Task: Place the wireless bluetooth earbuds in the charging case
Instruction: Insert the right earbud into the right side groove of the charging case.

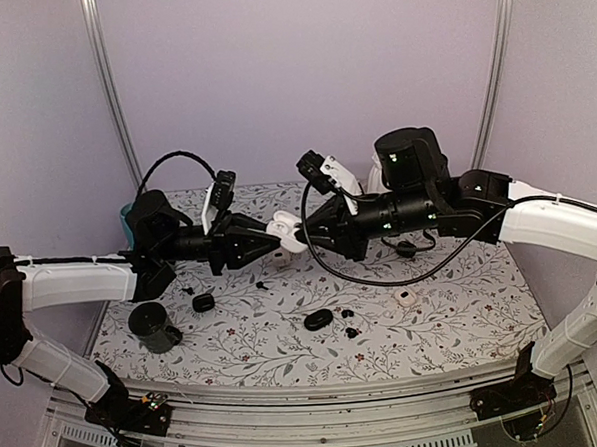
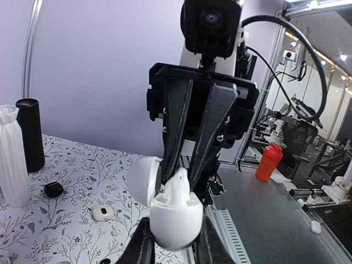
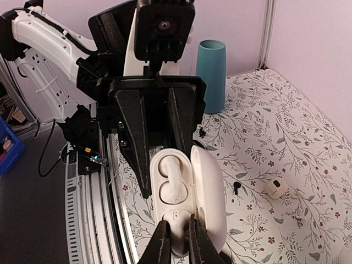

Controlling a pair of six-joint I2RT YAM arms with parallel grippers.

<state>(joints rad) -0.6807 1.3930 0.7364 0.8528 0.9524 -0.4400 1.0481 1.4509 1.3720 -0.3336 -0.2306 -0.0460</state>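
Observation:
My left gripper (image 1: pixel 267 237) is shut on a white charging case (image 2: pixel 176 217), held above the table with its lid (image 2: pixel 142 179) hinged open. In the right wrist view the case (image 3: pixel 160 190) shows one white earbud (image 3: pixel 173 176) seated in its far slot. My right gripper (image 3: pixel 177 234) is shut on a second white earbud (image 3: pixel 180 215), which stands in the near slot and sticks up out of the case (image 2: pixel 182 187). Loose black earbuds (image 1: pixel 346 312) lie on the table below.
On the table are a black case (image 1: pixel 318 320), a smaller black case (image 1: pixel 203 302), a small white case (image 1: pixel 405 297) and a black cup (image 1: pixel 154 326). A teal vase (image 3: pixel 211 74) stands at the back left, and a white vase (image 2: pixel 11 154) and black cylinder (image 2: pixel 30 135) at the back right.

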